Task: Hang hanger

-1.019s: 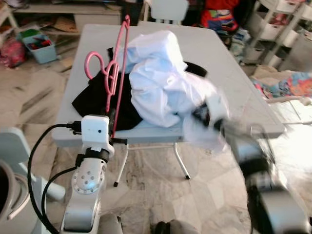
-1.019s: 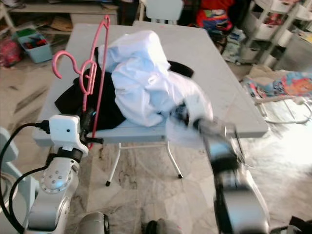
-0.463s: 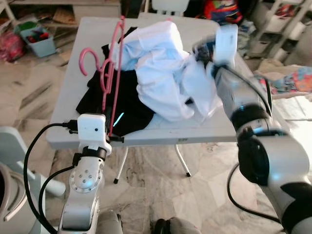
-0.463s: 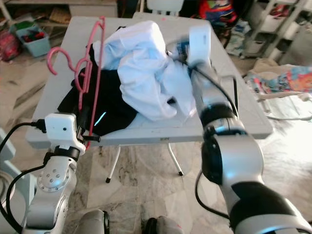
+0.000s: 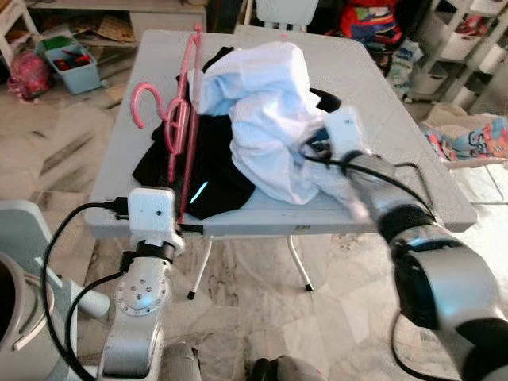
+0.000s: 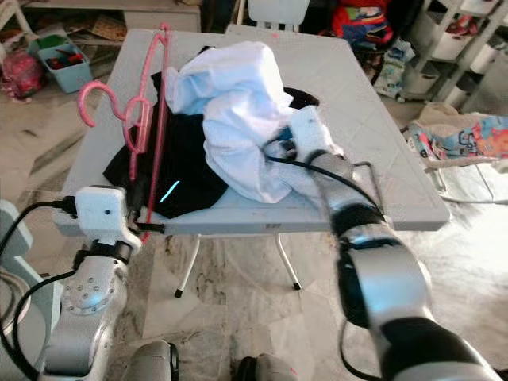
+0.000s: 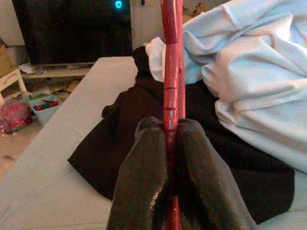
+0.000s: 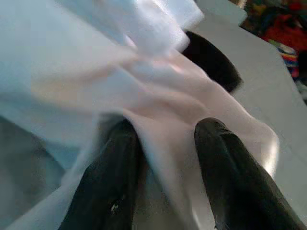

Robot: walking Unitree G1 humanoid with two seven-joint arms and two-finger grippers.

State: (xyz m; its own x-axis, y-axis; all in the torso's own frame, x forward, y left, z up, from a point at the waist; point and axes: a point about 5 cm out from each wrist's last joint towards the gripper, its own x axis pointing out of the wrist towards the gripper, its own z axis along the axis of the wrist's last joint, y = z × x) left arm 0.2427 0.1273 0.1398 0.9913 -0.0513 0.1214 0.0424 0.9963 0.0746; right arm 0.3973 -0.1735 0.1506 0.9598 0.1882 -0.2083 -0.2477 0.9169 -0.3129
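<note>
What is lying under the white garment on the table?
A black garment spreads from beneath the white garment on the grey table, showing at its left and far-right edges. How far it runs underneath, or whether anything else lies there, is covered by the white fabric.

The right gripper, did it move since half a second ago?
Yes. The right gripper moved to the middle of the white garment's right side, fingers around a fold.
</note>
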